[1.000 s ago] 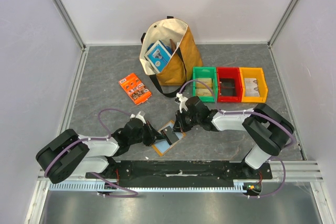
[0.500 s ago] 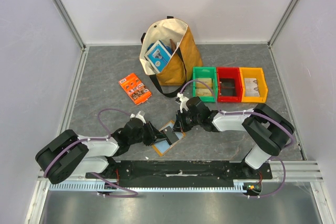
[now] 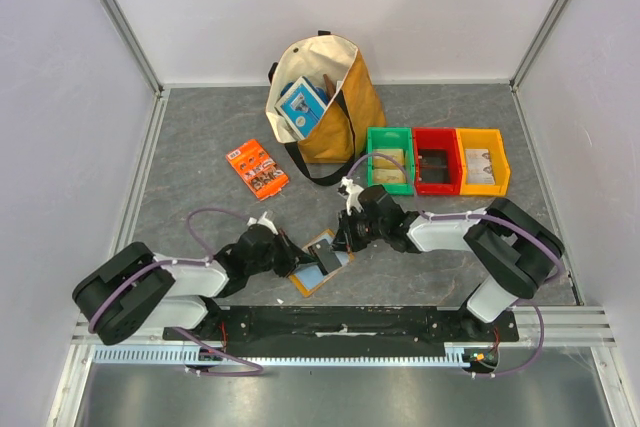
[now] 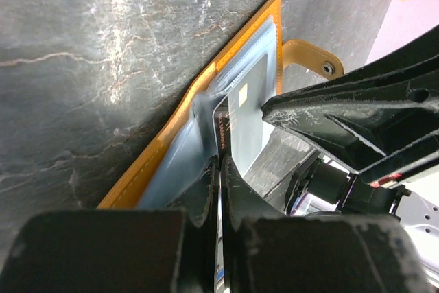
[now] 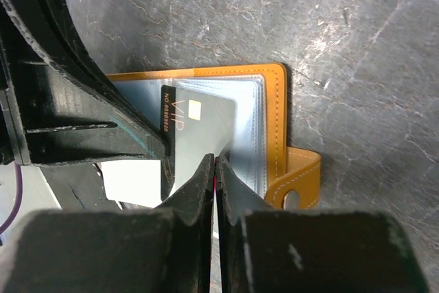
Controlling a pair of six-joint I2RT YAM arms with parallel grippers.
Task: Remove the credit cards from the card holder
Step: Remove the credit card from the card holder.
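Top external view: the card holder [image 3: 308, 275] lies open and flat on the grey table [image 3: 200, 137], toward 6 o'clock, just ahead of the arm bases. The left gripper [image 3: 292, 257] reaches it from 9 o'clock and the right gripper [image 3: 341, 246] from 2 o'clock, their tips close together over it. A black credit card [image 3: 328, 259] lies across the holder's pale blue-grey pocket, partly pulled out.

Right wrist view: the right gripper's fingers are pressed together, holding down the black card and its pocket, which bears a gold chip [image 5: 195, 109]. The holder's closing tab [image 5: 298, 183] juts out at 4 o'clock. A white rectangle [image 5: 130, 183] shows under the left gripper's fingers; whether it is a card I cannot tell.

Left wrist view: the left gripper's fingers are pressed together at the holder's fold, beside the black card's corner; whether they pinch anything I cannot tell.

At 12 o'clock stands a tote bag [image 3: 350, 112], at 10 o'clock an orange packet [image 3: 257, 169], and at 2 o'clock a green bin [image 3: 390, 134], a red bin [image 3: 435, 133] and a yellow bin [image 3: 482, 134].
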